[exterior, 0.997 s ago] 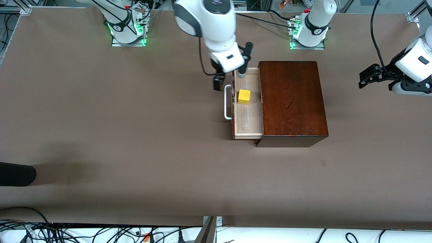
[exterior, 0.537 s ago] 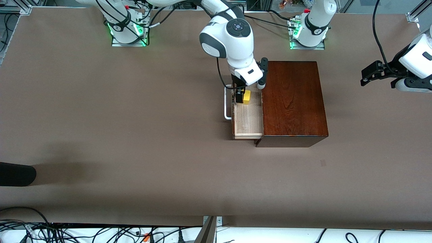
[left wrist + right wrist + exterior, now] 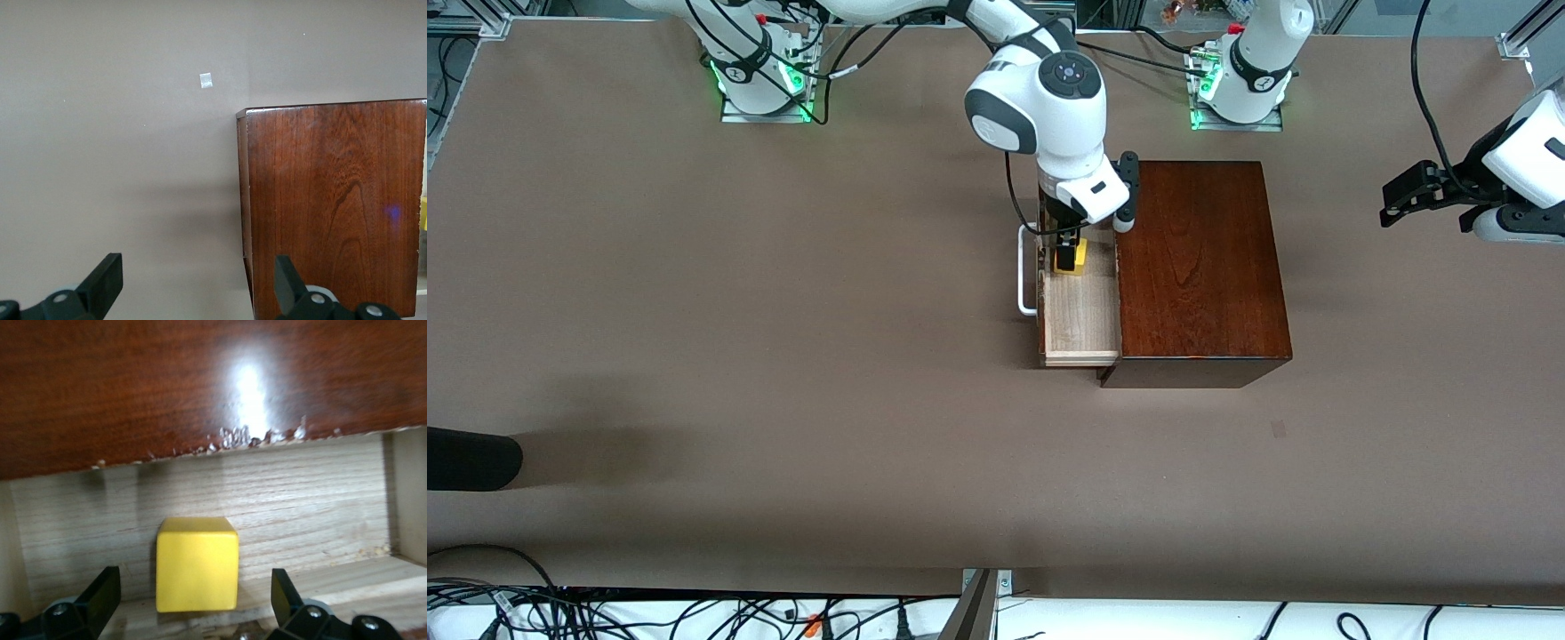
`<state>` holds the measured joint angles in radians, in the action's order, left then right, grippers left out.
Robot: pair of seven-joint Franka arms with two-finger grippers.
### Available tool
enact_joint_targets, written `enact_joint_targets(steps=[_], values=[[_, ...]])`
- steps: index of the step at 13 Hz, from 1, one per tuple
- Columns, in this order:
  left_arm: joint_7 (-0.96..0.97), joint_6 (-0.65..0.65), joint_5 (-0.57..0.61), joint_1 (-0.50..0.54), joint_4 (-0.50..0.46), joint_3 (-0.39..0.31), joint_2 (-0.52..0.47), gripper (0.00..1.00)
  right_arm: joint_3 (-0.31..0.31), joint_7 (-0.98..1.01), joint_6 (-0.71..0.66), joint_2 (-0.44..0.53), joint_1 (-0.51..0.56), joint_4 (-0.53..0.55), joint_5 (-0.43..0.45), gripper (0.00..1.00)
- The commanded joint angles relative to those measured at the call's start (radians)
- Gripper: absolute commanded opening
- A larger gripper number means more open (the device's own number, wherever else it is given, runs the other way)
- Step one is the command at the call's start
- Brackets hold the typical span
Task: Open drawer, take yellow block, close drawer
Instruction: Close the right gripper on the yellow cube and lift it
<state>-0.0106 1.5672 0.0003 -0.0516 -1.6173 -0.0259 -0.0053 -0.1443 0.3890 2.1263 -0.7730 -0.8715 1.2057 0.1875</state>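
Observation:
The drawer [image 3: 1080,316] of pale wood is pulled out of the dark wooden box [image 3: 1196,267] toward the right arm's end, its white bar handle [image 3: 1025,271] in front. The yellow block [image 3: 1079,256] lies in the drawer. My right gripper [image 3: 1069,253] is down in the drawer, open, with a finger on each side of the block [image 3: 197,563] and gaps between the fingers and it. My left gripper [image 3: 1405,194] is open and empty, up in the air over the table past the box at the left arm's end; it waits. The box also shows in the left wrist view [image 3: 333,200].
A dark rounded object [image 3: 471,458] lies at the table's edge at the right arm's end. Cables [image 3: 649,613] run along the near edge. A small pale mark [image 3: 1279,429] is on the table nearer to the camera than the box.
My right gripper has come from over the drawer's far corner down into the drawer and now straddles the yellow block. The left arm has shifted slightly.

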Motion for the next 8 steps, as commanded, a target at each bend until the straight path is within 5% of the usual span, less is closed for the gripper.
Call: enact_joint_targets(steps=[1,4,7,8], values=[[-0.005,-0.021,-0.02,0.006,0.027,0.006,0.016,1.0,0.008,0.013,-0.011,-0.029,-0.011,-0.032,0.021,1.0],[-0.002,-0.021,-0.02,0.001,0.027,0.007,0.022,1.0,0.008,0.016,-0.009,-0.037,-0.012,-0.034,0.024,0.99],[0.0,-0.021,-0.02,0.001,0.027,0.006,0.024,1.0,0.008,0.016,-0.016,-0.04,-0.017,-0.035,0.044,0.51],[0.001,-0.019,-0.017,-0.004,0.03,0.007,0.024,1.0,0.008,0.008,-0.016,-0.04,-0.017,-0.035,0.043,0.26]])
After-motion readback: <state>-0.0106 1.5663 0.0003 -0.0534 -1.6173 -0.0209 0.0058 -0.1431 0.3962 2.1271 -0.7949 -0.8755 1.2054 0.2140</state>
